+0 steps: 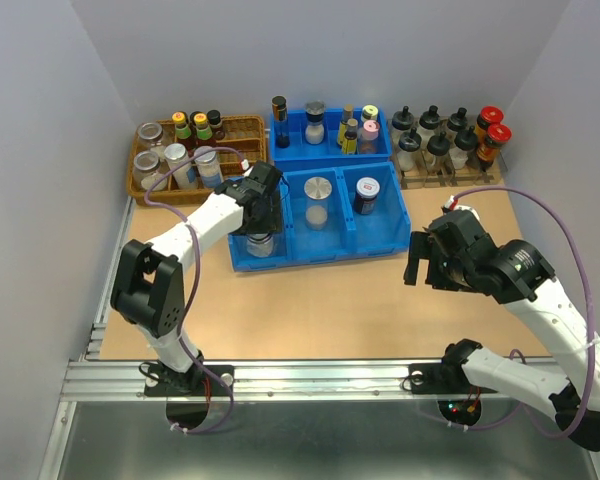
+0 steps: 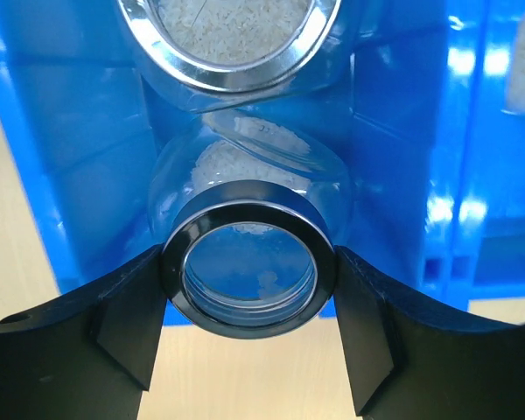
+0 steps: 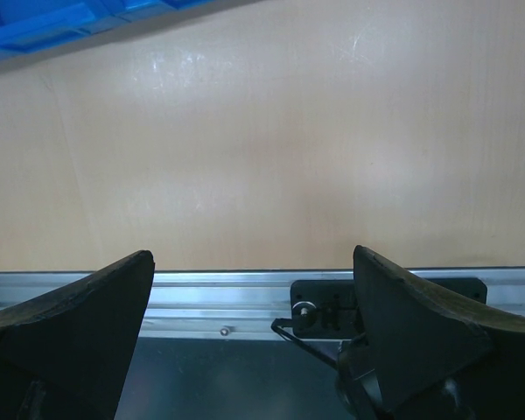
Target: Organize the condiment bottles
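Observation:
My left gripper (image 1: 261, 226) (image 2: 249, 293) is shut on the dark rim of a clear glass jar (image 1: 260, 245) (image 2: 245, 184). That jar is at the front of the left compartment of the blue bin (image 1: 325, 252) (image 2: 79, 131). A second clear jar with a shiny metal rim (image 2: 232, 39) sits just behind it and is hidden under the gripper in the top view. A silver-lidded jar (image 1: 318, 199) is in the middle compartment. A dark jar with a white cap (image 1: 366, 195) is in the right one. My right gripper (image 1: 426, 262) (image 3: 252, 262) is open and empty above the table.
A wicker basket (image 1: 242, 124) at the back left holds several jars and small bottles. A second blue bin (image 1: 290, 150) behind holds slim bottles. A rack (image 1: 450, 178) at the back right holds black-nozzled and red-capped bottles. An aluminium rail (image 1: 320, 378) runs along the near edge.

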Robot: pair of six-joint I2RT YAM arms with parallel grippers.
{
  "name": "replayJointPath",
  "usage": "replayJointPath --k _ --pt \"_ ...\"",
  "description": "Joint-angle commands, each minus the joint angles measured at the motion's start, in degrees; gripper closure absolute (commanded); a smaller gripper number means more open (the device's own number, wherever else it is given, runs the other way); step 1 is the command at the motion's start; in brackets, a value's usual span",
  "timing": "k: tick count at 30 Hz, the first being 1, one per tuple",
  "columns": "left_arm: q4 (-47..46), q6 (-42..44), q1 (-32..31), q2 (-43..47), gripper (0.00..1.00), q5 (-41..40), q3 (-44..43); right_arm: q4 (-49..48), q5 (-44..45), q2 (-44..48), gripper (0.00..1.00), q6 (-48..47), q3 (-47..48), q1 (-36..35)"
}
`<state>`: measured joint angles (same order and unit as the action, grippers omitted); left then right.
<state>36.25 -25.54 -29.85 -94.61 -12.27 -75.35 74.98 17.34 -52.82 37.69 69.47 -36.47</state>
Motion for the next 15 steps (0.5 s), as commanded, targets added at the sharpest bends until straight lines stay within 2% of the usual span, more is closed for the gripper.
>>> replayJointPath --k 1,5,6,7,9,10,13,15 --pt "-2.0 -2.9 0.5 -1.0 1.0 -2.0 -3.3 -1.2 0.0 1.1 0.0 -0.5 -0.5 -0.3" --pt "-1.5 -4.9 0.7 -2.7 1.0 -2.2 -4.9 -1.2 -0.1 1.2 0.0 -0.4 -0.6 -0.3" --pt "-1.3 -5.1 0.8 -2.9 0.96 -2.2 -5.2 -1.2 -0.1 1.2 0.0 -0.4 -0.6 -0.3" --pt "-1.1 -5.3 0.8 -3.4 0.79 -2.2 -5.4 -1.2 -0.2 1.2 0.0 -0.4 -0.5 -0.3" --pt "0.0 -5.7 0.9 -4.2 0.64 -2.1 -6.2 -1.2 -0.1 1.2 0.0 -0.5 -0.5 -0.3" --pt "0.3 -5.9 0.9 -4.3 0.5 -2.0 -6.4 -1.2 0.0 1.2 0.0 -0.5 -0.5 -0.3" --pt "1.6 -6.6 0.9 -3.7 0.34 -1.7 -6.4 -1.3 0.2 1.1 0.0 -0.4 -0.6 -0.3" --pt "2.0 -6.9 0.8 -2.8 0.29 -1.8 -6.1 -1.4 0.2 1.1 0.0 -0.4 -0.7 -0.3"
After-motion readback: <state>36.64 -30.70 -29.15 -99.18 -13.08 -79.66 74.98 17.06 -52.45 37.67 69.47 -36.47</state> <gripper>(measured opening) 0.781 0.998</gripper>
